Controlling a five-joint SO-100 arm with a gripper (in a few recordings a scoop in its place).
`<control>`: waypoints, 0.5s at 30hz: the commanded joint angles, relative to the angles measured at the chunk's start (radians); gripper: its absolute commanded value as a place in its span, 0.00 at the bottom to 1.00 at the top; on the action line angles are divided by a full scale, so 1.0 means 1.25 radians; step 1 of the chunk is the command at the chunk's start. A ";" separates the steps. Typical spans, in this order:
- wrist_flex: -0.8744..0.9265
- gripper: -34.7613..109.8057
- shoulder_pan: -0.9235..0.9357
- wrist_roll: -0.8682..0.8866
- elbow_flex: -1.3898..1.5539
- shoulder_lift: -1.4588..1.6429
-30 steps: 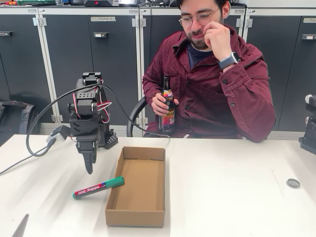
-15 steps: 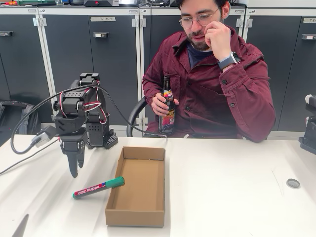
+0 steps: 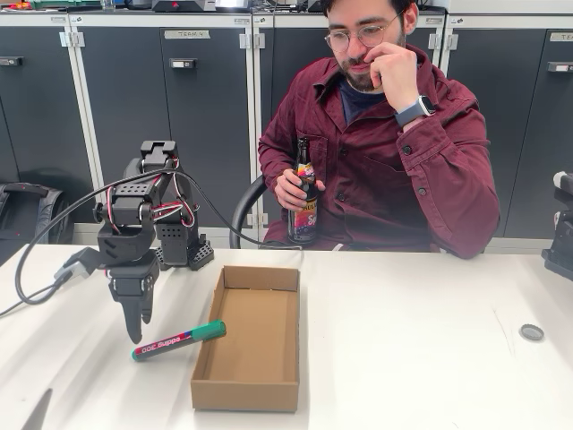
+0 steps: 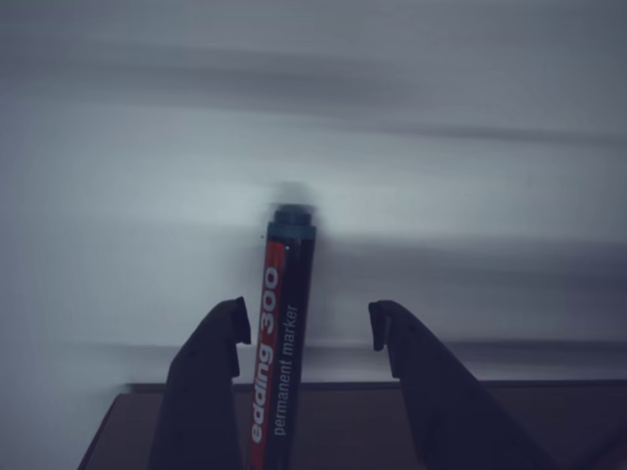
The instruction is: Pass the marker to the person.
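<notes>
The marker (image 4: 277,343) has white words on its side. In the wrist view I can read "edding 300" in big letters and "permanent marker" in small ones. In the fixed view the same marker (image 3: 178,340) shows "edding 300" too, but upside down. There I can also see its green cap, which points at the cardboard box (image 3: 251,335) and rests on top of the box wall.

The marker leans from the white counter (image 3: 430,358) up onto the box wall. My tool (image 3: 137,327) hangs just above the end opposite the cap, pointing down. My two fingers (image 4: 201,392) are spread apart, with a wide gap, and they hold nothing. In the wrist view the marker runs up between them, close to the left finger (the far end looks blurry and dark).

The fixed view shows more of the room. The person (image 3: 385,152) sits behind the counter in a dark red shirt and holds a brown bottle (image 3: 303,193) in one hand. It has a bright label, but I cannot read it. The other hand is up by the face, with a watch on the wrist. Grey cabinets (image 3: 161,107) stand behind, and one has a small tag too tiny to read.
</notes>
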 commanded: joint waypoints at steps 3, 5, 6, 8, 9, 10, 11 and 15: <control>0.001 0.43 -0.001 -0.004 -0.059 -0.017; -0.001 0.43 0.000 -0.005 -0.067 -0.026; -0.001 0.43 0.000 -0.005 -0.072 -0.031; 0.004 0.43 0.000 -0.005 -0.085 -0.040; 0.004 0.43 0.001 -0.005 -0.086 -0.043; 0.004 0.43 0.001 -0.004 -0.087 -0.045; 0.002 0.43 0.001 -0.002 -0.090 -0.050; -0.001 0.43 0.002 -0.002 -0.099 -0.067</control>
